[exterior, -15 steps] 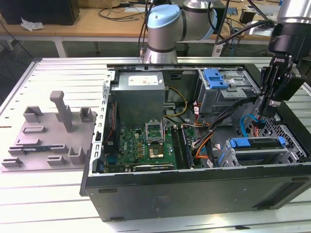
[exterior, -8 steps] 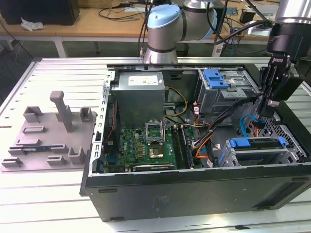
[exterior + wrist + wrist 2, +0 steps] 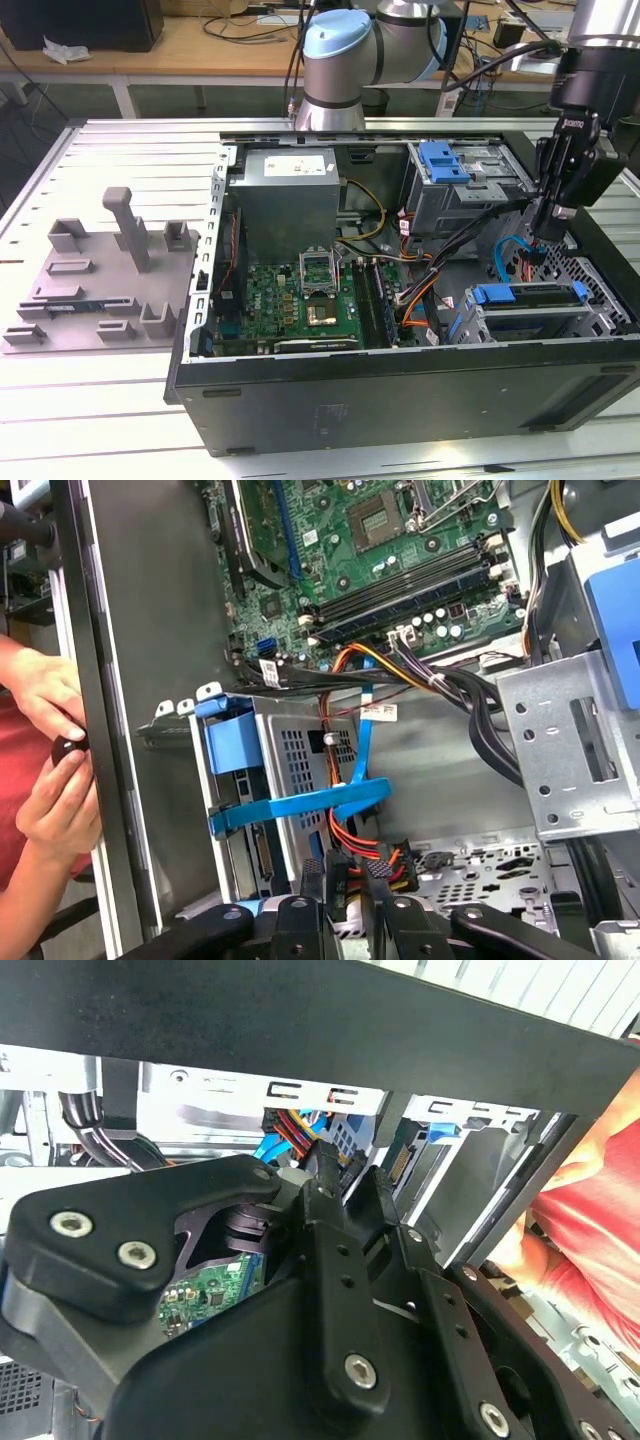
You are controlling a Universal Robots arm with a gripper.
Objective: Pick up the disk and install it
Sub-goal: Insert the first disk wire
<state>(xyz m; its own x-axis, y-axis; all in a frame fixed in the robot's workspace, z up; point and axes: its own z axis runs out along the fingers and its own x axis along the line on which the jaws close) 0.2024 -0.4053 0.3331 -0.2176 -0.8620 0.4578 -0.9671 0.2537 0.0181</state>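
The disk, a drive in a bright blue carrier, sits in the lower drive cage at the case's corner on the exterior view's right. In the first wrist view the disk's blue carrier shows at the cage's mouth, and a flat blue cable crosses the cage. My gripper hangs just above that cage, inside the case. In both wrist views the gripper is shut on a black cable connector with orange, red and yellow wires, close to the disk's end.
The open computer case holds a motherboard, a grey power-supply box and an upper cage with another blue carrier. A person's hands hold a small black object beside the case wall. A grey fixture plate lies at the exterior view's left.
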